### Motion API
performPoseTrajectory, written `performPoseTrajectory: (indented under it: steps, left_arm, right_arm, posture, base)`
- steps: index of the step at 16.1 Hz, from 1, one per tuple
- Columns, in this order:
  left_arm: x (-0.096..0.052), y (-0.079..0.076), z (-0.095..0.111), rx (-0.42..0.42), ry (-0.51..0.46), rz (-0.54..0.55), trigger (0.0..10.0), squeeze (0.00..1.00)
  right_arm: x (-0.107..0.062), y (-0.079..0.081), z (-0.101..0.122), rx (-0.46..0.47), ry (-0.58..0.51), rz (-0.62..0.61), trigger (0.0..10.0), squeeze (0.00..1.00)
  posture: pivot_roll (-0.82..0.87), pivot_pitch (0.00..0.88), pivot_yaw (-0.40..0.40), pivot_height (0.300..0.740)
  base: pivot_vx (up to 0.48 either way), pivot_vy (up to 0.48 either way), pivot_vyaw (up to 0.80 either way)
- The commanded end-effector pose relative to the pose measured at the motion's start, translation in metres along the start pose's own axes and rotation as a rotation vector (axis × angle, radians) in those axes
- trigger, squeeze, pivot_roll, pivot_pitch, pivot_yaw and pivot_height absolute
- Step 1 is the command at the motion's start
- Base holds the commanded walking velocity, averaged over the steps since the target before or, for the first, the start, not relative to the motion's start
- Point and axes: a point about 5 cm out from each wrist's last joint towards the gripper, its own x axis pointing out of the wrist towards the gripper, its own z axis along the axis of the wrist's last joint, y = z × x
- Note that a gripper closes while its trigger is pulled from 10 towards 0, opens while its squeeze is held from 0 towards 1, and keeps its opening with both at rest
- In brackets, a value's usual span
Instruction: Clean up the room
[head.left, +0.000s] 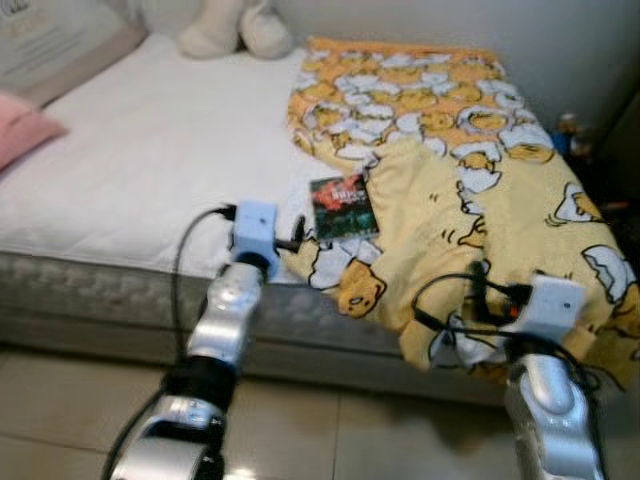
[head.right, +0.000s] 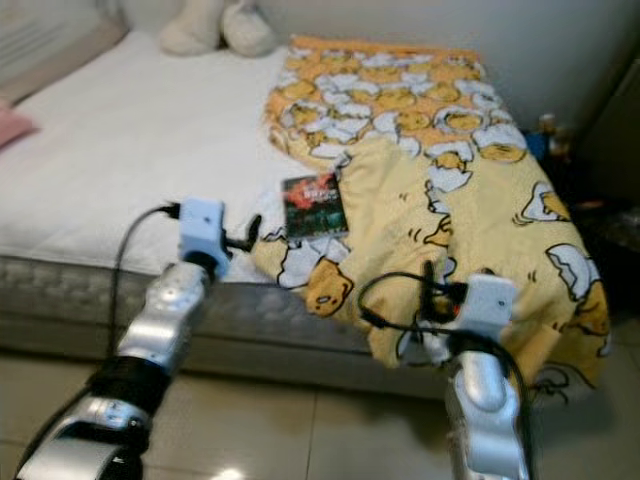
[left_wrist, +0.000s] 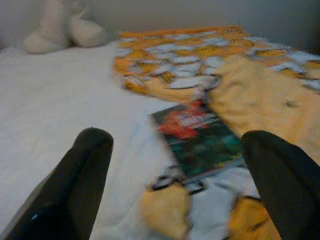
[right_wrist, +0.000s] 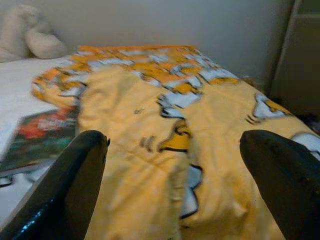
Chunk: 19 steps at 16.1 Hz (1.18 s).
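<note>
- The left pincer (head.left: 298, 236) hovers at the near edge of the bed, fingers spread wide apart and empty; in its wrist view the two black fingers (left_wrist: 75, 185) frame the book between them.
- The book (head.left: 343, 207) lies flat on the white mattress (head.left: 150, 150) just ahead of that pincer and slightly toward the robot's right, its right edge tucked against the folded-over blanket. Its long axis runs roughly away from the robot, toward the wall, tilted a little.
- The right pincer (right_wrist: 175, 190) is also spread apart and holds nothing. It sits over the yellow egg-print blanket (head.left: 470, 190), which is rumpled across the right side of the bed and spills over the near edge.
- The left arm is clearly the nearer one to the book. By my reading, a short reach forward and a touch rightward would put the pincer across the book's short side.
- A cream plush toy (head.left: 235, 28) rests at the far edge by the wall, and a pink pillow (head.left: 22, 132) lies at the left.
</note>
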Motion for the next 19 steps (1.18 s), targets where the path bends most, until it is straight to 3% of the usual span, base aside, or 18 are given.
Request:
performPoseTrajectory:
  steps: [1, 15, 19]
  left_arm:
    - [0.0008, 0.0058, 0.0028, 0.015, -0.001, -0.005, 10.0, 0.0]
    - [0.0001, 0.0072, 0.0037, 0.008, -0.001, 0.007, 10.0, 0.0]
    - [-0.0019, 0.006, 0.0039, 0.016, -0.012, -0.008, 10.0, 0.0]
  right_arm:
    - [0.0026, 0.0083, 0.0038, 0.02, -0.016, 0.018, 10.0, 0.0]
    - [0.0022, 0.0076, 0.0042, 0.009, -0.011, 0.028, 10.0, 0.0]
    - [0.0008, 0.0102, 0.002, 0.016, 0.004, 0.033, 10.0, 0.0]
  posture:
    - [0.04, 0.0, -0.001, 0.74]
    - [0.04, 0.011, -0.001, 0.74]
    - [0.05, 0.014, 0.003, 0.74]
  base:
    - [0.48, 0.0, 0.0]
    - [0.475, 0.0, 0.0]
    - [0.0, 0.0, -0.19]
